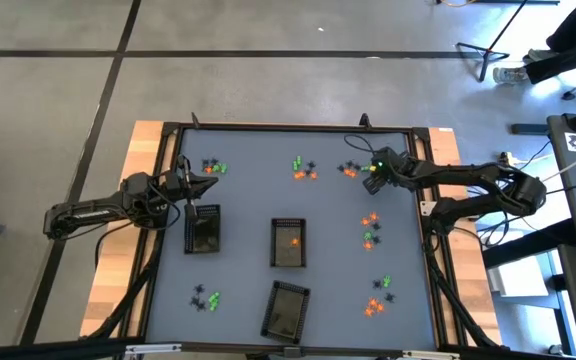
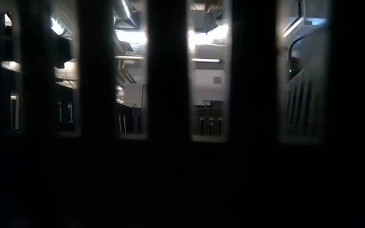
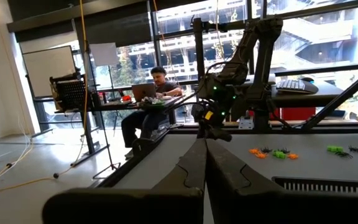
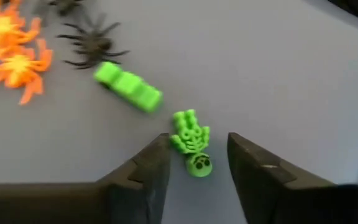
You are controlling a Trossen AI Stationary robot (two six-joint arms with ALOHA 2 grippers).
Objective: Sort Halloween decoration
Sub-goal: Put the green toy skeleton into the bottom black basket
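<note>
The right end effector (image 4: 194, 163) is down at the far right corner of the worktop (image 1: 248, 215), its fingers parted on either side of a green skeleton (image 4: 191, 144) that lies flat on the surface; nothing is gripped yet. One finger (image 4: 146, 167) looks to be touching the skeleton's edge while the other stands a little apart, so I judge the squeeze could push the piece sideways or flip it out instead of trapping it; it is small and light, and would skate easily on the smooth top. A green block (image 4: 128, 86) lies just beside it, with a black spider (image 4: 92, 45) and orange spiders (image 4: 11, 59) near; a slipped piece could knock into these and muddle the group, or the fingers might drag a neighbour along.

The rest of the decoration sits in small clusters: one far left (image 1: 212, 168), one far centre (image 1: 303, 169), two down the right side (image 1: 370, 230), one near left (image 1: 206, 298); an orange piece (image 1: 295, 240) lies in the middle tray (image 1: 288, 243).

The raised frame (image 1: 423, 180) runs close behind the right arm, so room on that side is tight; the middle of the worktop is open toward the trays. The left end effector (image 1: 208, 185) is clenched and empty, hovering by the left tray (image 1: 202, 228), well apart from the right.
</note>
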